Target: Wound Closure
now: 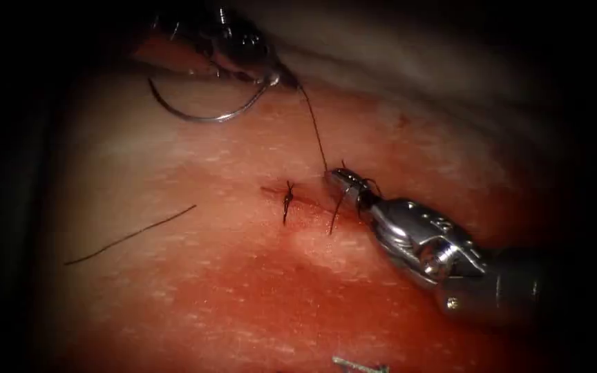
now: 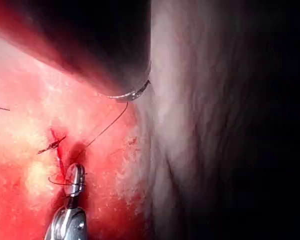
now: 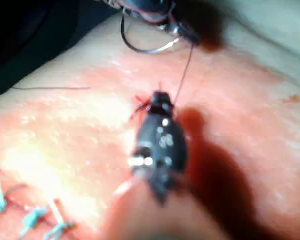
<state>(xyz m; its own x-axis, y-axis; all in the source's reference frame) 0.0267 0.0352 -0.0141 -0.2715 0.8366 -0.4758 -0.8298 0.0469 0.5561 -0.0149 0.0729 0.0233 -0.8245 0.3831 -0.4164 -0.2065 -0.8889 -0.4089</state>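
Observation:
My left tool [image 1: 273,76] hangs above the far side of the tissue [image 1: 195,297], jaws shut on the curved needle [image 1: 202,118] near its thread end. The needle is clear of the tissue and its point faces left. Dark thread [image 1: 314,128] runs from it down to my right tool [image 1: 340,181], which lies just right of the short cut [image 1: 305,202]. The right jaws are shut on the thread, with loops wound round them and a short end [image 1: 334,220] hanging down. A tied stitch [image 1: 288,200] crosses the cut. The needle [image 2: 130,94] and the right tool [image 2: 74,172] also appear in the left wrist view.
A loose length of thread [image 1: 133,235] lies on the tissue to the left of the cut. Red fluid [image 1: 257,324] wets the near surface. Pale blue thread ends [image 3: 32,217] sit at the near edge. The tissue's pale far wall [image 1: 409,65] rises behind the left tool.

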